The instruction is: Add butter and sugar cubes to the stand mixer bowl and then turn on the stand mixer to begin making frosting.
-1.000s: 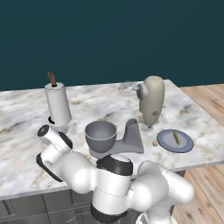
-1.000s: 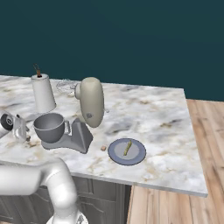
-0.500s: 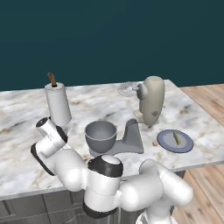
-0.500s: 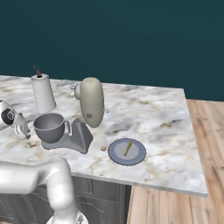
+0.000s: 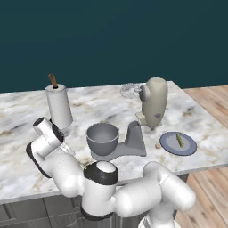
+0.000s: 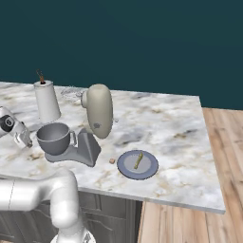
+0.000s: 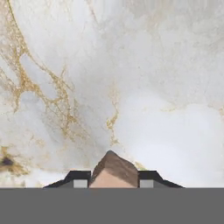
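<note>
A tan sugar cube (image 7: pixel 114 171) sits between my two dark finger tips in the hand view, just above the marble counter (image 7: pixel 131 87). My gripper (image 7: pixel 113 180) is shut on it; it hangs low over the counter left of the stand mixer bowl (image 6: pixel 54 137), and the gripper (image 6: pixel 26 141) points down there. The grey bowl (image 5: pixel 103 138) rests on the stand mixer's base, below its beige head (image 5: pixel 154 102). A second sugar cube (image 5: pixel 157 145) lies beside the blue-grey plate (image 5: pixel 165 141). The butter (image 5: pixel 179 140) lies on that plate.
A white paper-towel roll (image 5: pixel 59 107) with a brown stick stands behind my hand, near the back left. A wire whisk sticks out from the mixer's head. The counter's right edge drops off to a wooden floor (image 6: pixel 223 180).
The fingers have drawn in from wide open onto the sugar cube. The hand has shifted a little higher and to the left beside the bowl.
</note>
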